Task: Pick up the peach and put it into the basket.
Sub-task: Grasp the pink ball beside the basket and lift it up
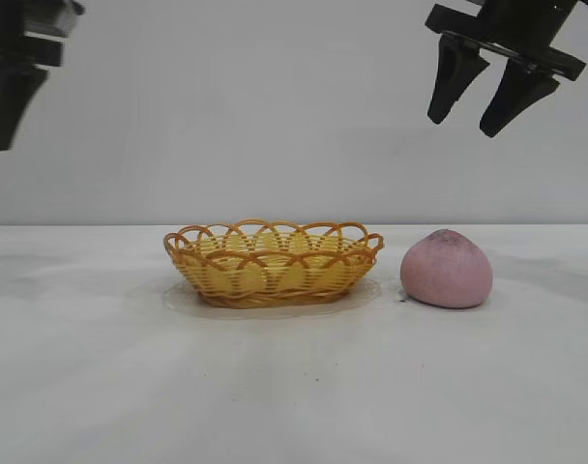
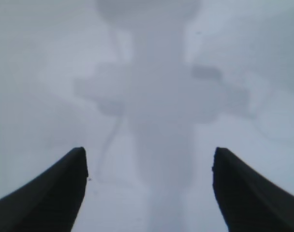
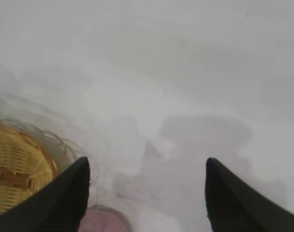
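The peach [image 1: 447, 270], dusty pink with a darker top, sits on the white table right of the basket [image 1: 273, 261], a shallow yellow-orange wicker oval at the middle. My right gripper [image 1: 462, 126] hangs open and empty high above the peach. In the right wrist view its open gripper [image 3: 146, 166] frames bare table, with the peach [image 3: 104, 221] at the frame edge and the basket [image 3: 19, 166] beside it. My left gripper [image 1: 2, 135] is parked high at the far left; in its wrist view the gripper [image 2: 149, 154] is open over bare table.
The white table [image 1: 294, 387] runs wide in front of the basket and peach. A pale wall stands behind. Arm shadows lie on the table in both wrist views.
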You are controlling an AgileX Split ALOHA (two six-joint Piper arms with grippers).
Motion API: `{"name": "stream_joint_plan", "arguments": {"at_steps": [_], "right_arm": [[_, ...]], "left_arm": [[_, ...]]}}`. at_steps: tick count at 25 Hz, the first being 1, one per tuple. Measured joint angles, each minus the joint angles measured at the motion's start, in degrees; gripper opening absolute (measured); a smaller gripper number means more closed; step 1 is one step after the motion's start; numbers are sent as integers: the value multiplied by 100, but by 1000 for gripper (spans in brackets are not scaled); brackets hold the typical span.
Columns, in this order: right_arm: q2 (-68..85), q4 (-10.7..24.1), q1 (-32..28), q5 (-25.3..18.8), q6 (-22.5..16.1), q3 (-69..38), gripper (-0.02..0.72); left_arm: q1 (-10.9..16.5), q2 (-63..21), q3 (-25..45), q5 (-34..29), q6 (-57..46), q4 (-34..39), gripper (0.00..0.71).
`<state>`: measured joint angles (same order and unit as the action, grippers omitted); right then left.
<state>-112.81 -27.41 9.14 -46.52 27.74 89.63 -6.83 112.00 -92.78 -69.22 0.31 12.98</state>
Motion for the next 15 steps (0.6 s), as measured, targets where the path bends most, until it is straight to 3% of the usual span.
{"name": "stream_joint_plan", "arguments": {"at_steps": [5,8,15], "right_arm": [[0,0,0,20,0,0,465],[0,0,0,34,0,0,465],[0,11,0,83,10,0,465]], "left_arm": [[726,-133,48,-81,281,-655,519],[1011,-392,210,-81,566,-1131,519],[1151,-1313,1249,-81,641,-1258,519]]}}
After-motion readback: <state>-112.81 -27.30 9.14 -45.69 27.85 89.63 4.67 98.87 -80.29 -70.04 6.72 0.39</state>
